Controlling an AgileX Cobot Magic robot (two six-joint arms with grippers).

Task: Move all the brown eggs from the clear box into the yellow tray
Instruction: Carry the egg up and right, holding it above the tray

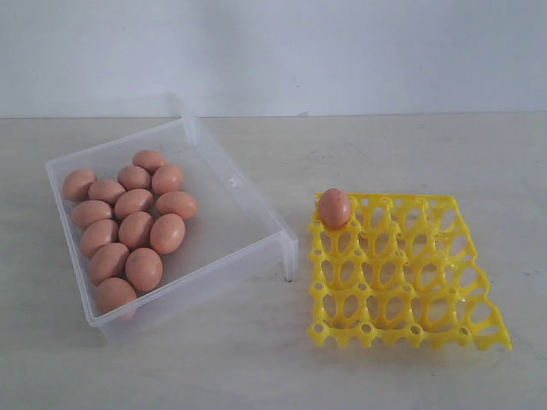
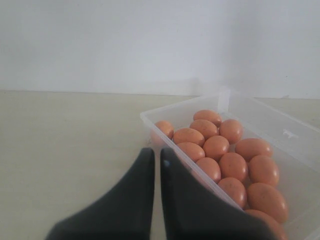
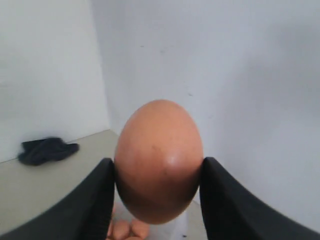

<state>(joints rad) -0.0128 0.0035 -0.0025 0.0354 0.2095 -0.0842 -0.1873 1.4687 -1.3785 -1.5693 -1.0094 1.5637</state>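
Observation:
Several brown eggs (image 1: pixel 135 229) lie packed in the left half of the clear box (image 1: pixel 224 224). One brown egg (image 1: pixel 334 207) stands in the far left corner cell of the yellow tray (image 1: pixel 410 282). Neither arm shows in the exterior view. In the left wrist view my left gripper (image 2: pixel 157 152) is shut with nothing in it, held well above the table, back from the clear box and its eggs (image 2: pixel 216 147). My right gripper (image 3: pixel 159 165) is shut on a brown egg (image 3: pixel 159 145), held upright between both fingers. A few eggs (image 3: pixel 125 231) show far below it.
The box and the tray sit side by side on a pale tabletop (image 1: pixel 282 367) in front of a white wall. A dark cloth (image 3: pixel 47 150) lies on the surface in the right wrist view, away from the held egg.

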